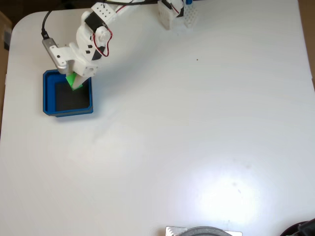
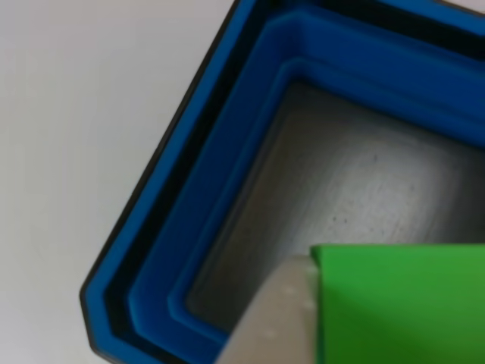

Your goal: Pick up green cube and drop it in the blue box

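The blue box (image 1: 49,93) sits near the table's left edge in the fixed view, its dark floor bare. My white gripper (image 1: 77,84) hangs over the box's upper right part, shut on the green cube (image 1: 73,80), which shows as a green wedge below the white wrist. In the other view the green cube (image 2: 402,303) is close up at the lower right, pressed against a white finger (image 2: 273,322). Beneath it lie the blue box's stepped wall (image 2: 227,197) and grey floor. The second finger is hidden.
The arm's base (image 1: 172,12) stands at the table's top edge. A wide white tabletop (image 1: 197,123) spreads to the right of and below the box. A grey round object (image 1: 204,231) pokes in at the bottom edge.
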### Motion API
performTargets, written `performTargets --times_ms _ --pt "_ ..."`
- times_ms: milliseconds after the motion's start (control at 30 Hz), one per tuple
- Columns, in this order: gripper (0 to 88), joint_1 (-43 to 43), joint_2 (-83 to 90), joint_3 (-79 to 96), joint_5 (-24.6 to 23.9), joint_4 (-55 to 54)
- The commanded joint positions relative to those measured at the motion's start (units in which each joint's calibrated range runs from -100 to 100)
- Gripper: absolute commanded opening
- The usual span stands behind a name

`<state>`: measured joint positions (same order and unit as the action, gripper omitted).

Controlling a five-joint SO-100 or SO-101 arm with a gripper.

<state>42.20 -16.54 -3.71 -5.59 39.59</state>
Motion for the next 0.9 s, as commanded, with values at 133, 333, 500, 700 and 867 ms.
performTargets --times_ms 133,333,500,700,867 --pt "1.4 0.17 -1.85 -7.87 0.20 -1.89" --pt "1.4 0.32 -3.78 -10.56 0.20 -1.97" --pt "1.4 0.47 -5.70 -11.01 0.20 -6.78" --pt "1.4 1.31 -7.54 -10.65 0.00 -11.59" --pt "1.4 1.47 -7.46 -10.29 0.15 -11.34"
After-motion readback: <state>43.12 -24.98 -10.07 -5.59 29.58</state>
